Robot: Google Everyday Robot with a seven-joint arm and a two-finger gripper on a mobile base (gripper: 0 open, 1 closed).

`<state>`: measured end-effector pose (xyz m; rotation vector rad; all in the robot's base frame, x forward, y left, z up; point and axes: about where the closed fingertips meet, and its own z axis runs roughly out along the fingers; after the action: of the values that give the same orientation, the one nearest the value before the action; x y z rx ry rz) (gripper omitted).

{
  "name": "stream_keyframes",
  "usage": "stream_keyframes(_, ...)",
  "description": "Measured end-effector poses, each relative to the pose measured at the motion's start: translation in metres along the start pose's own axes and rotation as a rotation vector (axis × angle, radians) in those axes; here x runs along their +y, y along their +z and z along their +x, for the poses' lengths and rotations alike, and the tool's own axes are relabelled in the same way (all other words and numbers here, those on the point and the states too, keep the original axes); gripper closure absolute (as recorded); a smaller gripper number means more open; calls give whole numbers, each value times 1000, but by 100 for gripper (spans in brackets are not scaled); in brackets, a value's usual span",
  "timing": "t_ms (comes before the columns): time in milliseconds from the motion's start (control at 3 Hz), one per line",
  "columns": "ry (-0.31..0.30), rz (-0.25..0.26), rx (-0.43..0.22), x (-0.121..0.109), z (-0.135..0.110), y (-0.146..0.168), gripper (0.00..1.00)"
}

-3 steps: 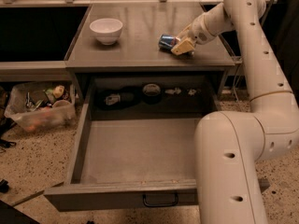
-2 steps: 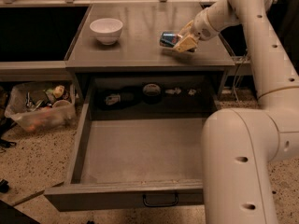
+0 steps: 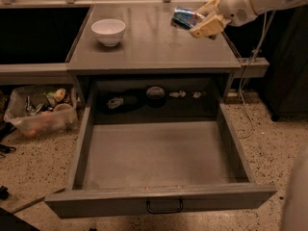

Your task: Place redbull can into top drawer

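Gripper (image 3: 201,24) pinching the redbull can (image 3: 183,17), held above the table (image 3: 144,54) near its right edge; white bowl (image 3: 108,31) well apart, left; top drawer (image 3: 159,198) pulled out, floor bare, small items along its back

My jaws grip the redbull can (image 3: 184,18) above the right rear of the surface (image 3: 154,52), the bowl (image 3: 109,31) sitting on its left. Below and in front, the top drawer (image 3: 163,196) stands pulled out; a bin (image 3: 41,114) lies on the floor to the left.

Matte cream plastic gripper (image 3: 201,24), above the back right of the tabletop (image 3: 144,52), clamps the shiny metal redbull can (image 3: 184,17). The top drawer (image 3: 159,196) is dull grey wood, and the bowl (image 3: 109,30) is glossy white.
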<state>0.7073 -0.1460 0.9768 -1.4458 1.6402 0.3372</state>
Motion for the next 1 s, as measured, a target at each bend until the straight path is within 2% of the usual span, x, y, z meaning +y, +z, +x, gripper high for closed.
stream_keyframes(333,22,-107,-37,65,-7,-23,100)
stream_keyframes(667,52,-172,-16,90,11,-5,100)
stream_keyframes(1000,52,-172,-15,90,11,-4,100)
